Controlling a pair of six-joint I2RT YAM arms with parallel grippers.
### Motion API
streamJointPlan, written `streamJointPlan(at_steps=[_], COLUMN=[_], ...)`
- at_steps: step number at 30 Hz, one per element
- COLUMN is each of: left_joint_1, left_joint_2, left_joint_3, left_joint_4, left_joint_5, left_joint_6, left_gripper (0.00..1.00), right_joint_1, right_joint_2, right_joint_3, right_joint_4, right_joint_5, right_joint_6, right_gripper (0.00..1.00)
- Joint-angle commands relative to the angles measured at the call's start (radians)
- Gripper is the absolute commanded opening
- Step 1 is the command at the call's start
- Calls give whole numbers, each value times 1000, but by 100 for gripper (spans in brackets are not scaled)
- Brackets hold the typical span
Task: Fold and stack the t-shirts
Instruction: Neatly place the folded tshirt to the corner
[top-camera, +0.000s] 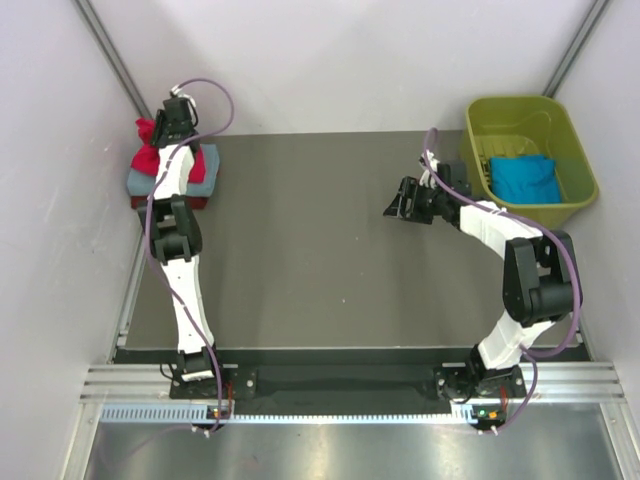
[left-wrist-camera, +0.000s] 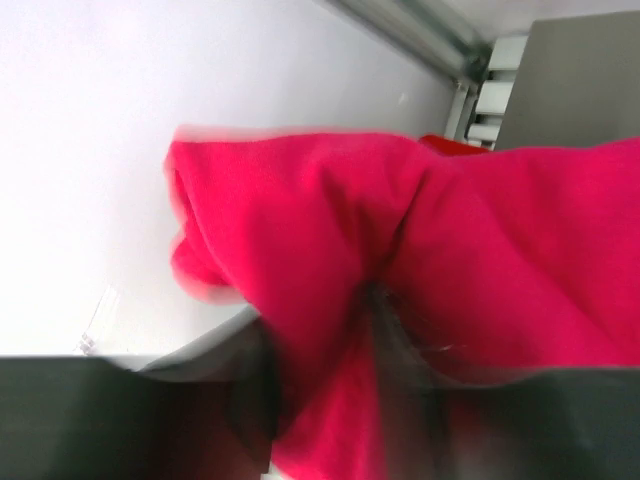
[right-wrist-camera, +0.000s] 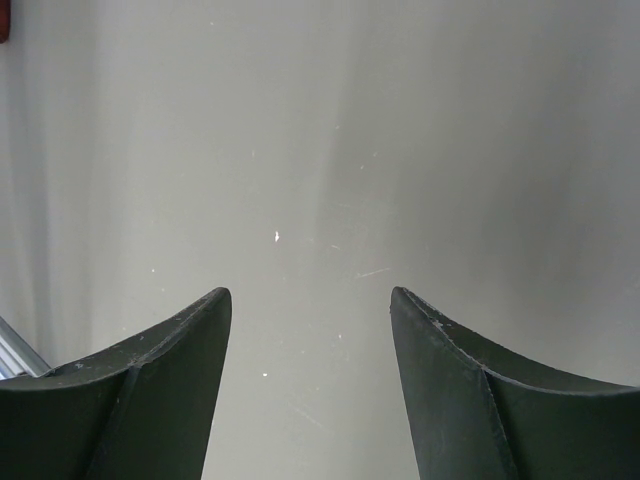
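My left gripper (top-camera: 168, 128) is at the far left corner, opening at the bright red t-shirt (top-camera: 147, 148), which hangs bunched over the stack. In the left wrist view the red t-shirt (left-wrist-camera: 470, 250) covers the middle and right of the frame and the blurred gripper (left-wrist-camera: 330, 345) is opening with the cloth between its fingers. The dusty blue-grey t-shirt (top-camera: 207, 168) lies folded on the dark red t-shirt (top-camera: 196, 203). The bright blue t-shirt (top-camera: 525, 178) lies in the olive tub (top-camera: 505, 110). My right gripper (top-camera: 396, 201) is open and empty over the bare table (right-wrist-camera: 300, 150), its gripper (right-wrist-camera: 310, 305) holding nothing.
The olive tub stands at the back right corner. White walls (top-camera: 50, 200) close in the left, back and right sides. A metal rail (top-camera: 350, 385) runs along the near edge by the arm bases.
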Motion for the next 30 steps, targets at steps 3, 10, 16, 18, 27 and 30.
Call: streamJointPlan(at_steps=[3, 10, 16, 18, 27, 30], left_joint_1=[3, -37, -40, -37, 186, 233], left_joint_2=[-90, -389, -612, -711, -845, -845], left_joint_3=[-62, -291, -458, -530, -771, -843], left_joint_4=[41, -46, -183, -215, -340, -277], left_joint_5=[-79, -36, 11, 71, 658, 754], left_joint_6=[-53, -216, -383, -430, -893, -967], left_gripper=[71, 92, 98, 99, 90, 86], right_joint_1=[-6, -7, -7, -7, -13, -15], right_joint_2=[-53, -50, -52, -53, -41, -46], right_joint_3=[-12, -17, -22, -20, -28, -34], right_joint_4=[44, 49, 47, 47, 55, 56], right_joint_5=[3, 0, 0, 0, -11, -14], right_joint_6=[-28, -25, -22, -20, -14, -9], right_gripper=[65, 66, 65, 66, 66, 66])
